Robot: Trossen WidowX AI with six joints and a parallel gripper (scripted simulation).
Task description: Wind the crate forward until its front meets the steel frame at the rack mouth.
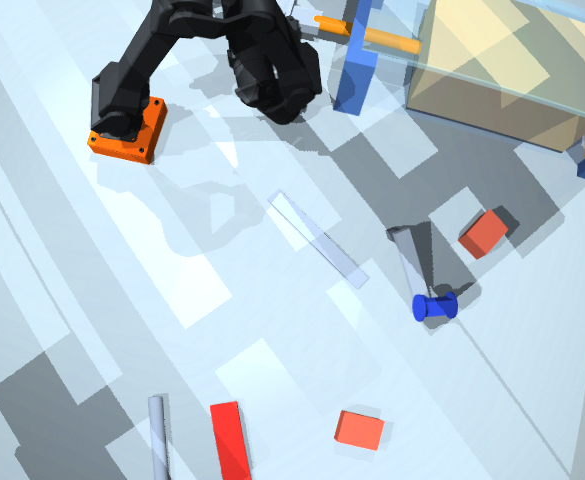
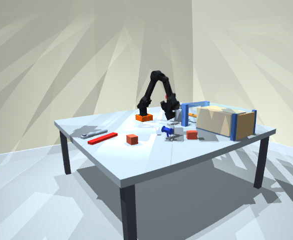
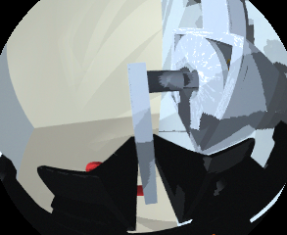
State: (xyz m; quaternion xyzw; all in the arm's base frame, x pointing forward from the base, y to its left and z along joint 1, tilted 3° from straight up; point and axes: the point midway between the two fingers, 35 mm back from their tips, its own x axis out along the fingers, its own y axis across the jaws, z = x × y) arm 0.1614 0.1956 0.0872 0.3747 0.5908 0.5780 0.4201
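Note:
The tan crate [image 1: 488,46] [image 2: 213,120] sits flat in the clear-panelled cubby, with a gap between its front and the blue frame [image 1: 354,85] [image 2: 184,116]. An orange strap [image 1: 393,41] [image 2: 192,114] runs from it to the grey winch [image 1: 308,26] [image 2: 178,115] [image 3: 207,64]. My gripper [image 3: 143,140] is shut on the flat grey arm of the winch handle [image 3: 139,98], beside the winch. Its red knob [image 3: 93,166] [image 2: 166,97] shows behind the fingers. Its dark shaft [image 3: 165,80] points at the winch's round top. I cannot tell whether the key is in the hole.
A blue-knobbed crank [image 1: 434,306] [image 2: 167,130], a thin pale strip [image 1: 318,240], two orange-red blocks [image 1: 483,234] [image 1: 360,431], a red bar [image 1: 231,444] [image 2: 102,138] and a grey rod tool [image 1: 158,439] [image 2: 95,133] lie on the bench. The cubby's clear panels stand beside the crate.

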